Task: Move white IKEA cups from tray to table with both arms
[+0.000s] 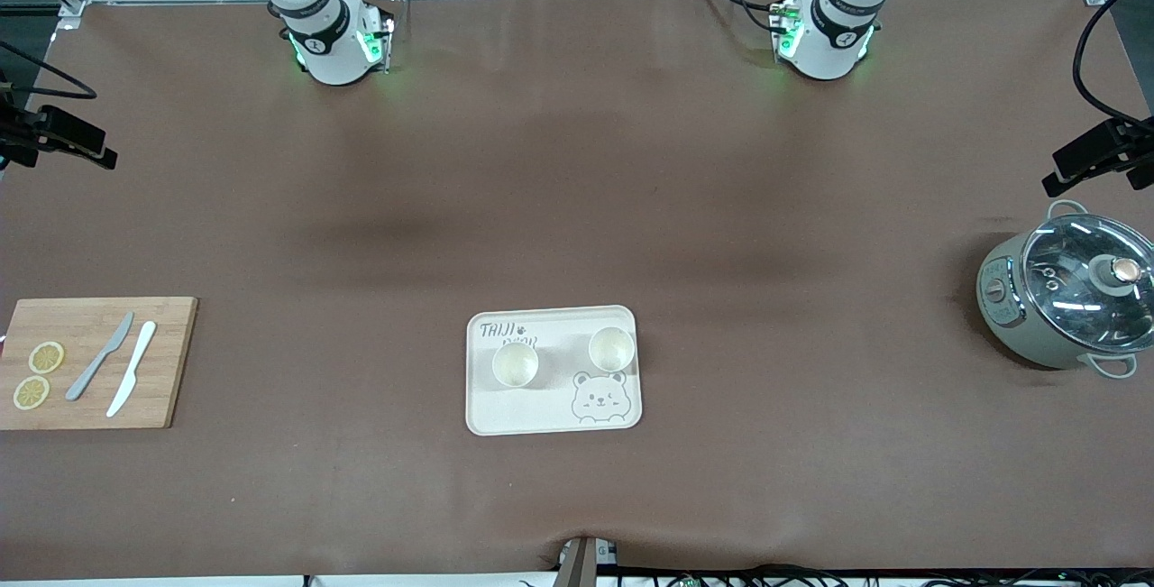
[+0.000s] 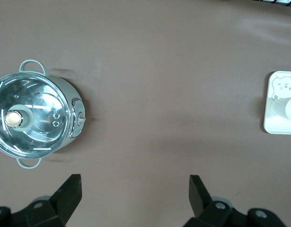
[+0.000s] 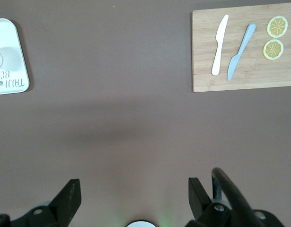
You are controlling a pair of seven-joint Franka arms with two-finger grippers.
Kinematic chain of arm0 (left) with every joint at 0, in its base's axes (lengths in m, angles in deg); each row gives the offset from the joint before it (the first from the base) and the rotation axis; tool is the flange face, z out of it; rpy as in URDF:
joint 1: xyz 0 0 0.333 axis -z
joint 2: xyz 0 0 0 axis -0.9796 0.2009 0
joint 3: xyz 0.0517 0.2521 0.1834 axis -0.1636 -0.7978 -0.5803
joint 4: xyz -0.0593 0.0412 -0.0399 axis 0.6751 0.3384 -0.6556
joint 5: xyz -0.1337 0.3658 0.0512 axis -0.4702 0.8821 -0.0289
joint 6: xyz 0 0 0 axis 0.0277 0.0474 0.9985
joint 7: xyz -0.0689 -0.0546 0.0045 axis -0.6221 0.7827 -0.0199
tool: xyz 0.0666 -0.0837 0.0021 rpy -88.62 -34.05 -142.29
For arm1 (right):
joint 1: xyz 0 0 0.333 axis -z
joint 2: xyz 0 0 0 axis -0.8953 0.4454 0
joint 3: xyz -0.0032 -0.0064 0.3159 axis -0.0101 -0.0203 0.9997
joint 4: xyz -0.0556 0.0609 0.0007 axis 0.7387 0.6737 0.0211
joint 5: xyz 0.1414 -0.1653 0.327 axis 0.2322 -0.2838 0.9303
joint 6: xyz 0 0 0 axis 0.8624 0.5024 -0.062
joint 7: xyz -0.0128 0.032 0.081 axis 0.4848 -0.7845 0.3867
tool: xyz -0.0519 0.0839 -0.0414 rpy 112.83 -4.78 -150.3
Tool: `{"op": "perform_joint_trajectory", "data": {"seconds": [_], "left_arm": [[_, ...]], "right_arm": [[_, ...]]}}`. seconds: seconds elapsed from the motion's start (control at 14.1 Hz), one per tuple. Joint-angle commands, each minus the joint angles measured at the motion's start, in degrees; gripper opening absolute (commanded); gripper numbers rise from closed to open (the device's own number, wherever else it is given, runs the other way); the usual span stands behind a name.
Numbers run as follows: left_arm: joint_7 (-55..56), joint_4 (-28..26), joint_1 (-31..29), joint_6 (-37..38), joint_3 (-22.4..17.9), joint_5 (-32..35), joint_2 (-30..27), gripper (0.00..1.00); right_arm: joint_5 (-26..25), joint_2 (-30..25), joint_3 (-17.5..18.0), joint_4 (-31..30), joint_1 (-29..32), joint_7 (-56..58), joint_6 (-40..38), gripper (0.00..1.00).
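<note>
Left gripper [image 2: 135, 198]: I see the fingers [image 2: 69, 191] spread wide, nothing between them, touching nothing. It hangs high over bare brown table [image 2: 173, 94] between the pot and the tray. Right gripper [image 3: 135, 198]: same, fingers [image 3: 69, 196] wide apart, empty, high over bare table between the tray and the cutting board. In the front view both grippers show, the left at the far right edge and the right at the far left edge; the bases and lower links are at the top edge, both arms raised and waiting.

Near to far from the front camera:
- Tray [image 1: 487, 416], cream with a bear drawing, mid-table. Both cups are on it, upright, rims up, well apart from each other.
- Cup toward the right arm's end [image 1: 515, 364] sits a touch nearer the camera; the bear drawing is at roughly 4 o'clock from it.
- Cup toward the left arm's end [image 1: 611, 349] stands just above the bear's head in the front view, at about 2 o'clock from the first cup.
- Cutting board [image 1: 162, 371] at the right arm's end, carrying a grey knife [image 1: 100, 357], a white knife [image 1: 132, 380] and two lemon slices [image 1: 38, 374].
- Pot [image 1: 1068, 297] with a glass lid at the left arm's end, farther from the camera than the tray.
- Left arm base [image 1: 825, 37] at about 1 o'clock from the tray, right arm base [image 1: 334, 41] at about 11, both with green lights on.
</note>
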Motion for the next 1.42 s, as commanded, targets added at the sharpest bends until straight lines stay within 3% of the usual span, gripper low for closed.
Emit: {"op": "perform_joint_trajectory", "data": {"seconds": [0.0, 0.71, 1.35], "left_arm": [[-1.4, 1.6, 0.0, 1.0, 0.2, 2.0, 0.5, 1.00], [-0.9, 0.7, 0.3, 1.0, 0.4, 1.9, 0.7, 1.00], [-0.6, -1.0, 2.7, 0.4, 0.7, 1.9, 7.2, 1.00]], "right_arm": [[-0.1, 0.0, 0.0, 0.0, -0.4, -0.6, 0.3, 1.00], [1.7, 0.1, -0.2, 0.0, -0.4, -0.7, 0.7, 1.00], [2.0, 1.2, 0.0, 1.9, -4.6, -3.9, 1.3, 1.00]]}}
